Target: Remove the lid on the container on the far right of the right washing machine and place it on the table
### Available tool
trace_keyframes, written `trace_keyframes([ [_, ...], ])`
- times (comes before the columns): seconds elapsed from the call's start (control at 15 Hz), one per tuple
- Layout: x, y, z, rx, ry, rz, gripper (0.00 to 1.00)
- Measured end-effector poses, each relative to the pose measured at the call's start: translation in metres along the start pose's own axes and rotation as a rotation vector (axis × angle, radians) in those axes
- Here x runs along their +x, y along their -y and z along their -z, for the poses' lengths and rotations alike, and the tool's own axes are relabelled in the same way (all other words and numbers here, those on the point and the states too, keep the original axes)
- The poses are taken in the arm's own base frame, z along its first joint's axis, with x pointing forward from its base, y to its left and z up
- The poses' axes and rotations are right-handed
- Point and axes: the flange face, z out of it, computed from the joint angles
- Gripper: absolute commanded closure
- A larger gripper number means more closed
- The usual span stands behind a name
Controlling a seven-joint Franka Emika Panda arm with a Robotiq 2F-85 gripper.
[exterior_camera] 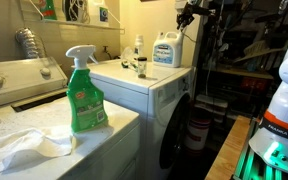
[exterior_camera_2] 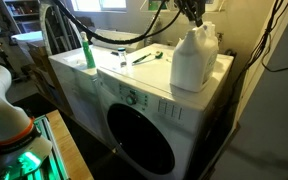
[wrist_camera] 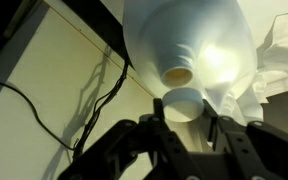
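Observation:
The container (wrist_camera: 189, 45), a whitish translucent jug, stands at the far end of the right washing machine's flat top (exterior_camera: 134, 80). It shows in both exterior views (exterior_camera: 166, 50) (exterior_camera_2: 194, 60). In the wrist view its round neck opening is bare. My gripper (wrist_camera: 184, 112) is just above the jug and shut on the lid (wrist_camera: 183, 100), a small round whitish cap held between the fingers. The gripper also shows above the jug in both exterior views (exterior_camera: 187, 15) (exterior_camera_2: 196, 20). The machine's round dark door (exterior_camera_2: 139, 140) faces front.
A green spray bottle (exterior_camera: 84, 95) (exterior_camera_2: 89, 55) and a white cloth (exterior_camera: 24, 145) sit on the nearer surface. A slim white bottle (exterior_camera: 138, 48) and small items lie on the machine top. A black cable (wrist_camera: 44, 110) runs beside the machine. A wall is close behind the jug.

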Motion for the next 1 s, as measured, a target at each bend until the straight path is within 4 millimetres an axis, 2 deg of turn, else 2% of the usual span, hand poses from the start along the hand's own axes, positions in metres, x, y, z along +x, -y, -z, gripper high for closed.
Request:
trace_keyframes([
  [0.27,0.008,0.008,0.027,0.009,-0.044,0.035,0.87],
  [0.47,0.005,0.025,0.041,0.035,-0.044,0.089,0.87],
  [0.8,-0.021,0.075,0.047,0.105,-0.013,0.212,0.87],
  [1.0,-0.047,0.108,0.039,0.148,0.027,0.286,0.87],
])
